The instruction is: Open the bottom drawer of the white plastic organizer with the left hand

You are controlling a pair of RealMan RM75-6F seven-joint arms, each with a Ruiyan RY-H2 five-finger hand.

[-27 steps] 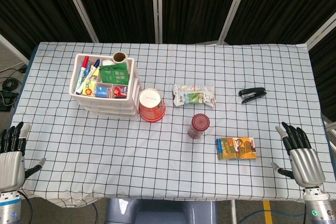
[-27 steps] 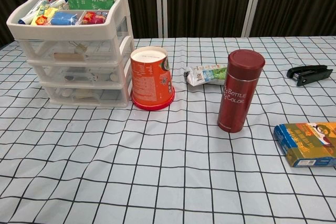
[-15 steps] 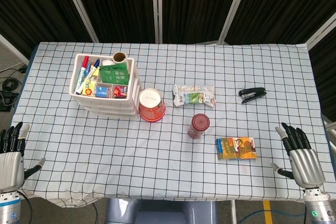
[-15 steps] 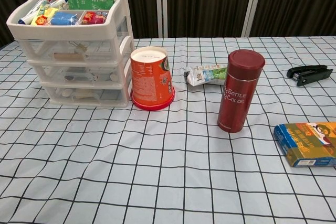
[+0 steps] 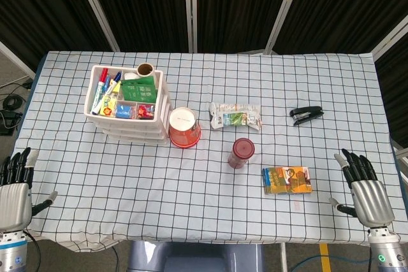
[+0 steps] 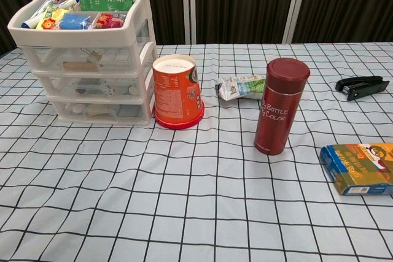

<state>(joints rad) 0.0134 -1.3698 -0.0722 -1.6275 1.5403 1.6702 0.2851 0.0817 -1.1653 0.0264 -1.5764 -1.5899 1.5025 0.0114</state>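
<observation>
The white plastic organizer (image 5: 127,103) (image 6: 86,53) stands at the back left of the table, its top tray full of markers and small packs. All three drawers look closed; the bottom drawer (image 6: 98,110) sits flush with the frame. My left hand (image 5: 14,186) hovers off the table's front left corner, fingers spread and holding nothing, far from the organizer. My right hand (image 5: 363,189) hangs at the front right corner, likewise spread with nothing in it. Neither hand shows in the chest view.
An orange paper cup (image 5: 184,127) (image 6: 177,91) stands right beside the organizer. A snack packet (image 5: 236,117), a red bottle (image 5: 242,152) (image 6: 280,106), a black stapler (image 5: 306,114) and a colourful box (image 5: 287,179) lie to the right.
My left hand has barely moved. The right hand and every object stayed put.
</observation>
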